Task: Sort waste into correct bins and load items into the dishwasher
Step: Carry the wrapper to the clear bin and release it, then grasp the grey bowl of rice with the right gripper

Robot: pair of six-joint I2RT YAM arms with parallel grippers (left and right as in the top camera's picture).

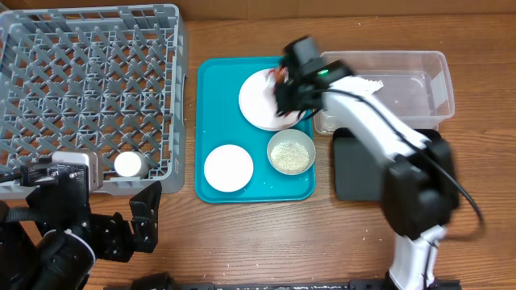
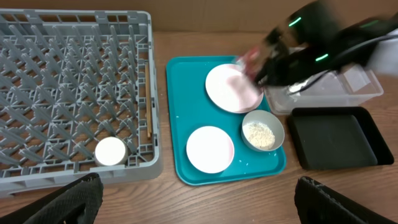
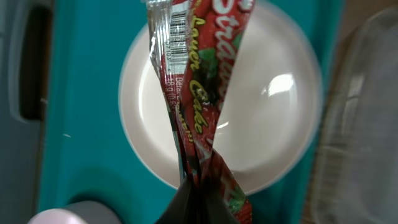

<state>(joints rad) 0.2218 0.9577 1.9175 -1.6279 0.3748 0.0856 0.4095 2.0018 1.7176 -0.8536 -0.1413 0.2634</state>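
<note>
My right gripper [image 1: 284,90] is shut on the red-and-white snack wrapper [image 3: 199,93] and holds it just above the round white plate [image 1: 256,103] on the teal tray. In the right wrist view the wrapper hangs over the plate [image 3: 273,112]. A pale grey bowl [image 1: 291,153] holds rice-like grains. A white-pinkish bowl [image 1: 228,167] sits next to it. A small white cup [image 1: 129,164] stands in the grey dish rack [image 1: 89,72]. My left gripper [image 2: 199,211] is open and empty, high over the table's front edge.
The teal tray [image 1: 214,97] lies between the rack and the bins. The clear tub [image 1: 419,89] stands at the back right with something white inside. The black tray [image 1: 355,169] lies in front of it, partly under my right arm.
</note>
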